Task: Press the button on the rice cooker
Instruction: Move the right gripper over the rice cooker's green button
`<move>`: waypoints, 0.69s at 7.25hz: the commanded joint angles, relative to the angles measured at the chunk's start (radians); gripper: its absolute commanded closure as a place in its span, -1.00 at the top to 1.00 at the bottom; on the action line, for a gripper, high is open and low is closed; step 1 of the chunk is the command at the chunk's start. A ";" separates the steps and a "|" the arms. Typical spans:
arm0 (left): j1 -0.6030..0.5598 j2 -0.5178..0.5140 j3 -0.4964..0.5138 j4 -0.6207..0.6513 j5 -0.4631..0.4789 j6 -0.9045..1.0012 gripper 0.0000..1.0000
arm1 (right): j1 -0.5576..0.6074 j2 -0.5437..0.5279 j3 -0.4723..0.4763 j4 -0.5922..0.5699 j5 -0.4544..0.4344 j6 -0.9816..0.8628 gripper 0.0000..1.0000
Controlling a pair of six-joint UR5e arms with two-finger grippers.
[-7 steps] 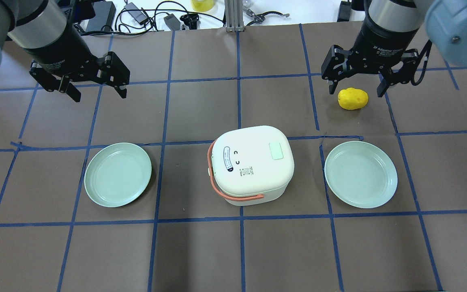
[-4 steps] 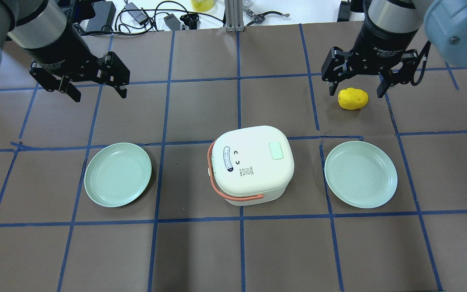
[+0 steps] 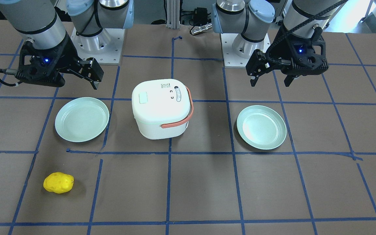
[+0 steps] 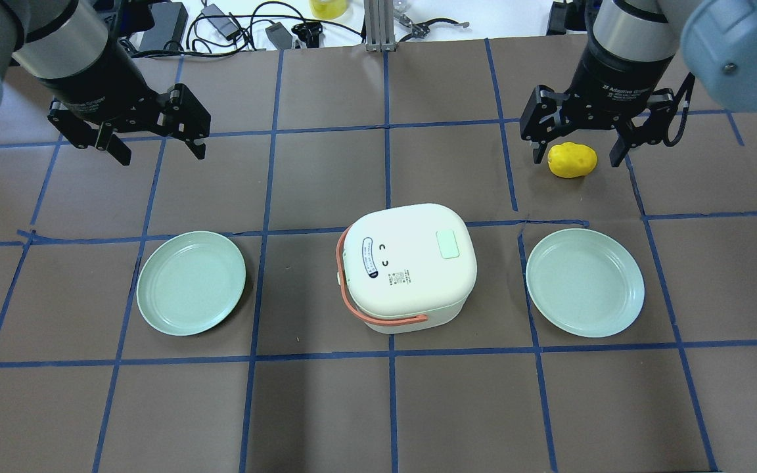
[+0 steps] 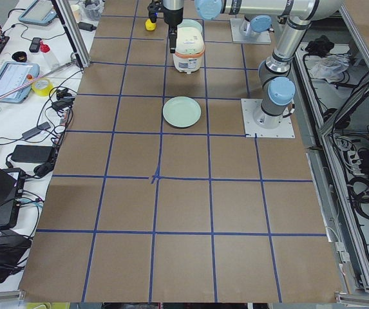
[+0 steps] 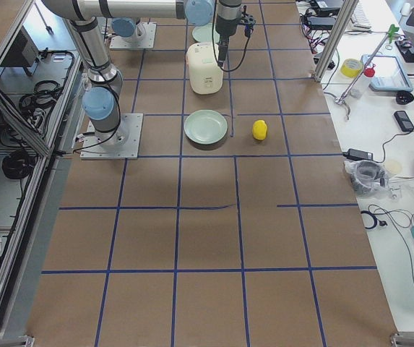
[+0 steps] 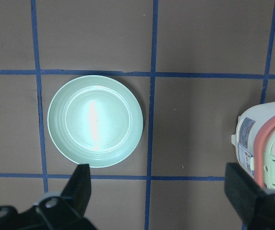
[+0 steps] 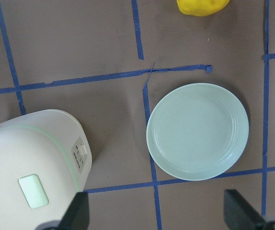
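The white rice cooker with an orange handle stands mid-table. Its pale green button sits on the lid's right side; it also shows in the front view and the right wrist view. My left gripper is open and empty, high over the far left of the table. My right gripper is open and empty, high at the far right, well away from the cooker. In the right wrist view the cooker is at the lower left, beside the open fingers.
A green plate lies on each side of the cooker, one on the left and one on the right. A yellow potato-like object lies at the far right, beyond the right plate. Cables and gear lie beyond the far edge.
My right gripper has shifted slightly, its fingertips now a little lower in the overhead view, still open. The left arm and the cooker have not moved.
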 commanded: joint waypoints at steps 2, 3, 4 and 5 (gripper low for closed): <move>0.000 0.000 0.000 0.000 0.000 0.000 1.00 | 0.009 0.003 0.005 -0.011 0.024 0.021 -0.31; 0.000 0.000 0.000 0.000 0.000 0.000 1.00 | 0.015 0.003 0.008 -0.010 0.025 0.026 -0.77; 0.000 0.000 0.000 0.000 0.000 -0.001 1.00 | 0.036 0.006 0.011 -0.010 0.064 0.031 -1.00; 0.000 0.000 0.000 0.000 0.000 0.000 1.00 | 0.064 0.021 0.011 -0.010 0.077 0.102 -1.00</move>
